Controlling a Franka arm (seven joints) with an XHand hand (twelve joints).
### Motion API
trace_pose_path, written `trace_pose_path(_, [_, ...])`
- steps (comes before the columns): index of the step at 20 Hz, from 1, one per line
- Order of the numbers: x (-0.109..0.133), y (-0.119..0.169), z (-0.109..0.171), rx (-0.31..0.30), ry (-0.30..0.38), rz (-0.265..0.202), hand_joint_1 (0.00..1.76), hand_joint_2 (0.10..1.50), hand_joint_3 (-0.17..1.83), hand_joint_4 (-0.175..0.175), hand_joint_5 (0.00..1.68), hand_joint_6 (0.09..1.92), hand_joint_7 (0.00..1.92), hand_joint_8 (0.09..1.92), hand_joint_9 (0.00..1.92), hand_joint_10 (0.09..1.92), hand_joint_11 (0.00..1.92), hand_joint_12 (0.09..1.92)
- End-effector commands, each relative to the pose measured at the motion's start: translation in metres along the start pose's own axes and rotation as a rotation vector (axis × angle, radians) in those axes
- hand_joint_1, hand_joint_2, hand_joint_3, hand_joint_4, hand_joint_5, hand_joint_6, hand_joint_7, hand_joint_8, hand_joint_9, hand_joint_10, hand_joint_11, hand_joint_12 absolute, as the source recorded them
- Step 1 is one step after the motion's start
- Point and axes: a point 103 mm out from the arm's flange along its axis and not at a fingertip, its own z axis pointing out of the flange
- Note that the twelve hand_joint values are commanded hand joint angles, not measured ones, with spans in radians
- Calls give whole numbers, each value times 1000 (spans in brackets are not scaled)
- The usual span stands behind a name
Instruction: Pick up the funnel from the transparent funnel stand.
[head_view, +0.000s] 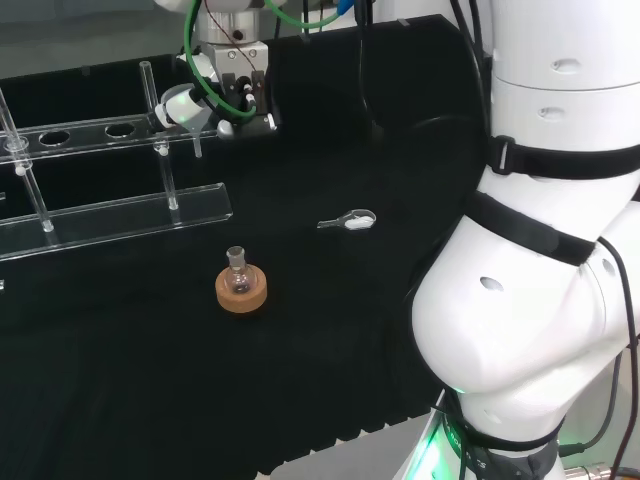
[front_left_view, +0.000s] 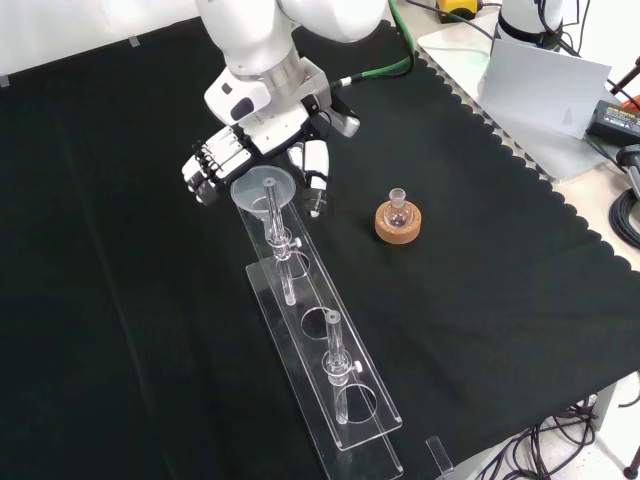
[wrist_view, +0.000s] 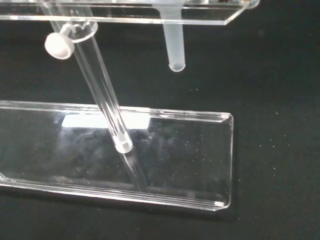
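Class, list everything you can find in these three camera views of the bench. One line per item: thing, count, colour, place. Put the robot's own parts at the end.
Funnel: one, translucent white, seated in the end hole of the stand nearest the hand; its stem hangs below the upper shelf.
Funnel stand: one, clear, two shelves on posts, lying lengthwise down the middle of the front view.
Small flask: one, clear glass, upright on the cork ring.
Cork ring: one, tan, right of the stand in the front view.
Scoop: one, clear with white in its bowl, lying on the cloth right of the flask in the head view.
Cloth: one, black, covering the bench.
Hand: one, black and white, around the funnel's rim, fingers spread open.
Arm: one, white.
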Motion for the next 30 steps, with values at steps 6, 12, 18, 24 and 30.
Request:
trace_pose_path(6, [7,-2,-1,-71,30,-27,533,708,7,-23,31,87,148,211,60,304,1,938])
trace_pose_path(12, [8,-1,2,-55,20,-40,558,706,4,-38,161,87,214,478,89,758,0,1298])
trace_pose_path(18, [4,3,3,-50,17,-44,560,706,4,-40,206,87,232,519,133,785,0,1338])
trace_pose_path(24, [-4,5,1,-63,27,-38,564,710,6,-38,280,87,340,572,250,766,0,1397])
trace_pose_path(30, [-7,9,-1,-66,28,-35,593,720,12,-45,367,87,468,584,407,707,0,1420])
